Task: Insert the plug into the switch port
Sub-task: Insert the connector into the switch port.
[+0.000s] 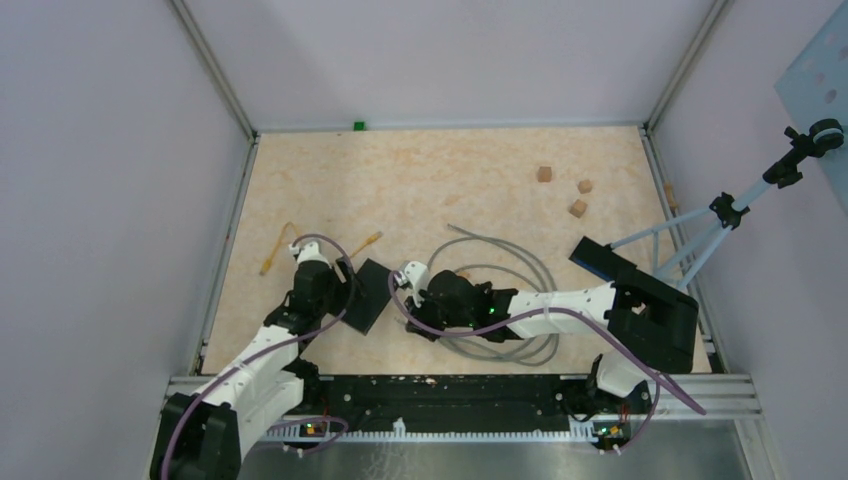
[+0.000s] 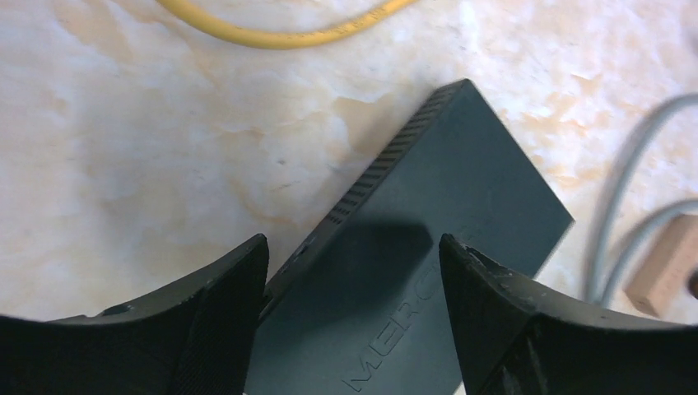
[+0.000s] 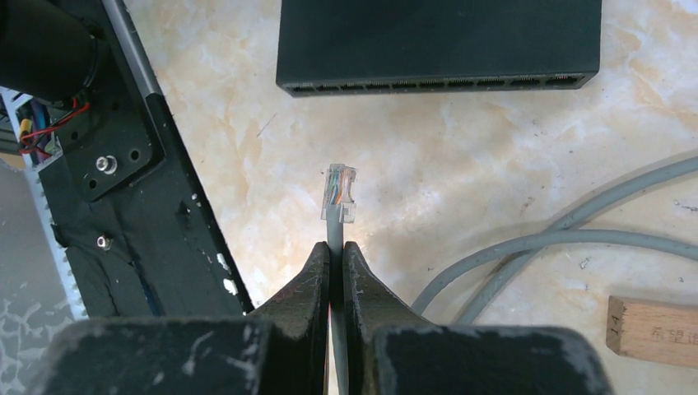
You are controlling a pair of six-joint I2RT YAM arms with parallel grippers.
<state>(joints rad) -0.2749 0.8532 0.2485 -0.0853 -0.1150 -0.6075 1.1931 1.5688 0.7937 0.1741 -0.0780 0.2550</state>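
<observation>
Right gripper (image 3: 336,251) jaws pinch the limp grey cable (image 3: 335,230) just behind its clear plastic plug (image 3: 339,193), which hovers short of the ports on the flat black switch box (image 3: 439,45). Light and brittle-clipped, the plug likely needs this close hold. Left gripper (image 2: 354,251) jaws stand wide over the box, gripping nothing.

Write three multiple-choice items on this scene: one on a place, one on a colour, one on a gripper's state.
1. Where is the plug relative to the switch? A in a port; B short of the ports; C on top of it.
2. What colour is the cable in the right gripper? A yellow; B black; C grey.
3. How is the left gripper? A open over the switch; B shut on the plug; C shut, empty.
Key: 1 B, bare table shows between plug and ports; 2 C, grey cable runs between the shut fingers; 3 A, its fingers stand wide apart.
</observation>
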